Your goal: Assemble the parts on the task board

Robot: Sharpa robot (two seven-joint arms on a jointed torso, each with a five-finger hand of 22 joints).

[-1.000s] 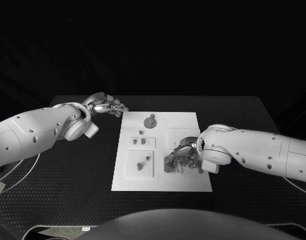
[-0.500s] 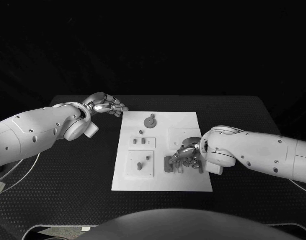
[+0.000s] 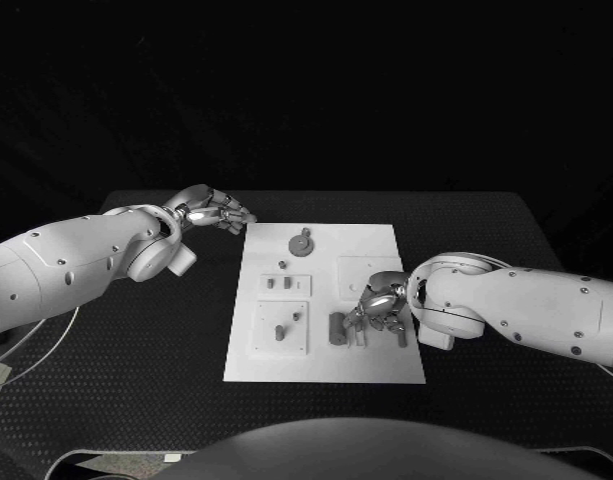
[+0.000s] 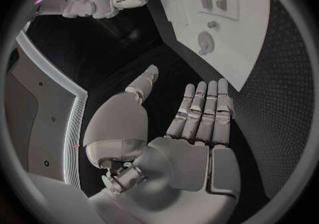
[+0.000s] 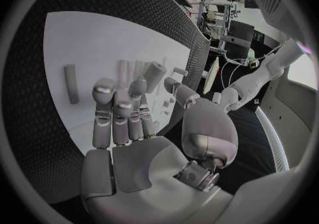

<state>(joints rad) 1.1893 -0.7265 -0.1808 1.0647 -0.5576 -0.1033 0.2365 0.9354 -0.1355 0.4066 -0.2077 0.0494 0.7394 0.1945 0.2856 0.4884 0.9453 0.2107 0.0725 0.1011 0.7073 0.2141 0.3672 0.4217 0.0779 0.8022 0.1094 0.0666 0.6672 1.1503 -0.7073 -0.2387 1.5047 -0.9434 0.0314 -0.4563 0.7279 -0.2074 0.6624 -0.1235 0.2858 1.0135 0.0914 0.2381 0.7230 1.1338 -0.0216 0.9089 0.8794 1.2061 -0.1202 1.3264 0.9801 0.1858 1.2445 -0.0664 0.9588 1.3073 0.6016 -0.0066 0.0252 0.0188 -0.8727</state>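
A white task board point(image 3: 378, 365) lies in the middle of a black table point(image 3: 133, 390). The right hand point(image 3: 378, 302) hovers over the board's right side, fingers apart and holding nothing, just above a group of small grey parts point(image 3: 338, 328). The left hand point(image 3: 213, 211) hangs empty just off the board's far left corner, fingers loosely extended

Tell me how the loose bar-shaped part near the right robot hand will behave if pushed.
The bar-shaped part looks rigid and small, so probably light. Lying flat on the smooth task board, it would likely slide or pivot rather than tip. The right robot hand holds nothing.
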